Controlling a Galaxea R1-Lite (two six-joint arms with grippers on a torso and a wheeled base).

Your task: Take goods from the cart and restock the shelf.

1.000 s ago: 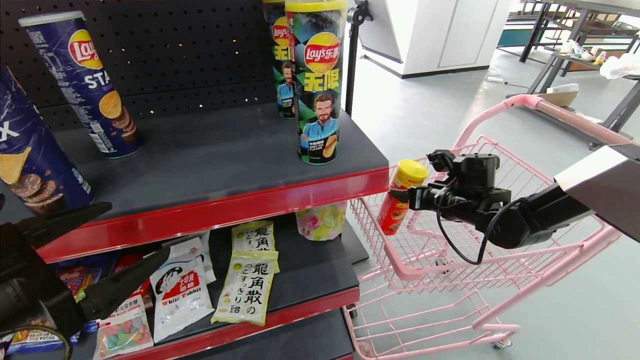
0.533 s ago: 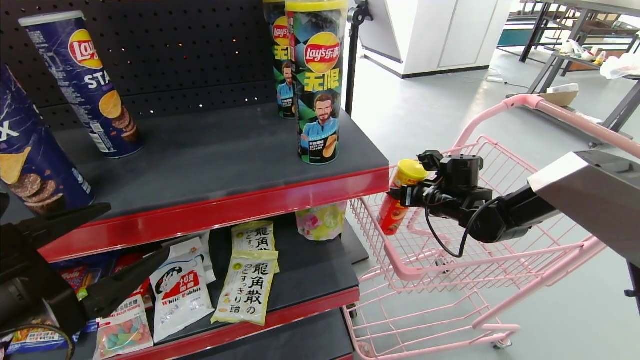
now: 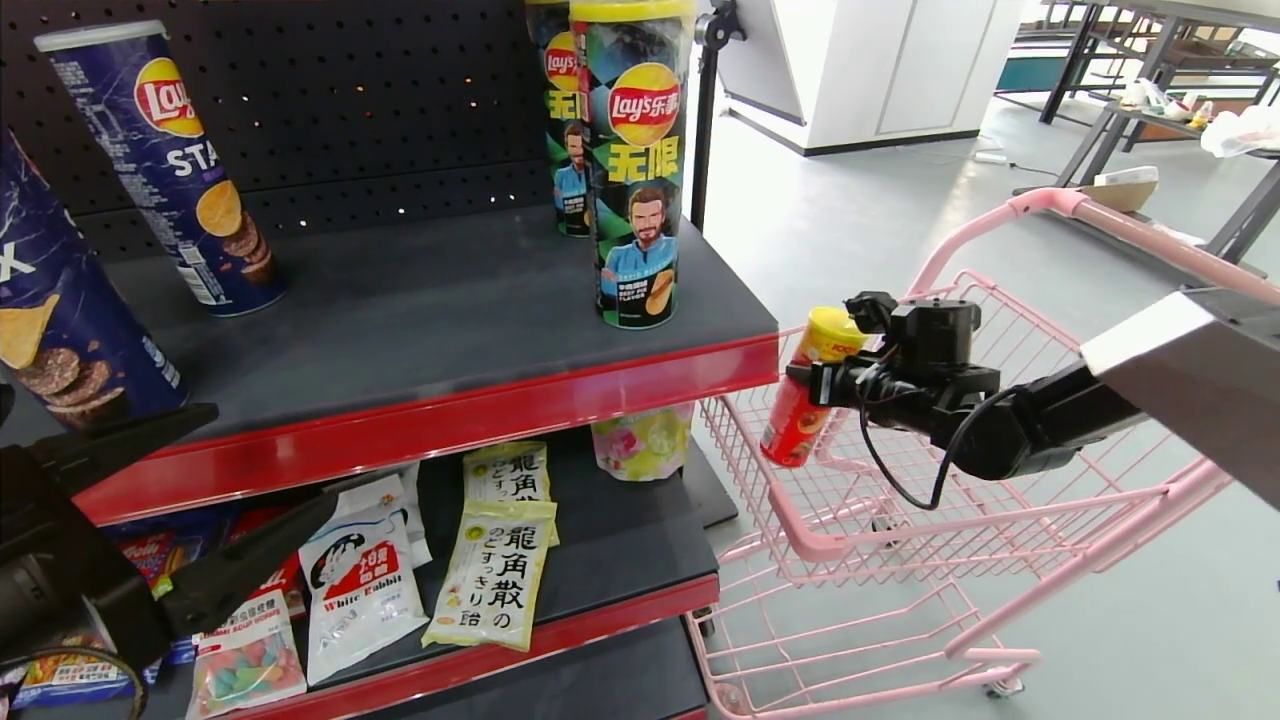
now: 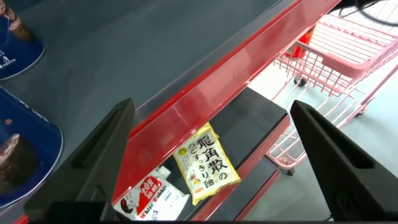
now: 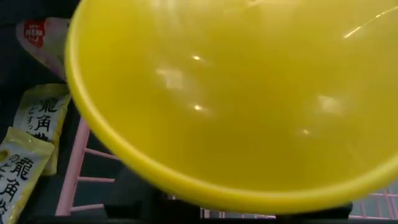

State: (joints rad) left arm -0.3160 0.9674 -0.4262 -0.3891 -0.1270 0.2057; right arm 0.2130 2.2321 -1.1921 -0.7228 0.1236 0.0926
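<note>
A red chip can (image 3: 808,392) with a yellow lid (image 5: 249,99) hangs tilted over the front corner of the pink cart (image 3: 1000,470), just right of the shelf's red edge (image 3: 480,415). My right gripper (image 3: 812,385) is shut on the can's upper part. The top shelf board (image 3: 420,300) holds two green cans (image 3: 632,170) at the back right and two blue cans (image 3: 160,170) at the left. My left gripper (image 3: 190,500) stands open low at the left, in front of the red edge (image 4: 205,106).
The lower shelf (image 3: 610,520) carries candy bags (image 3: 495,575) and a white bag (image 3: 360,580). A black pegboard (image 3: 350,90) backs the top shelf. A thin black pole (image 3: 700,110) stands beside the shelf. Open grey floor (image 3: 850,210) lies behind the cart.
My right gripper has carried the red can slightly up and away from the shelf edge, tilting it a little. The left arm has kept still.
</note>
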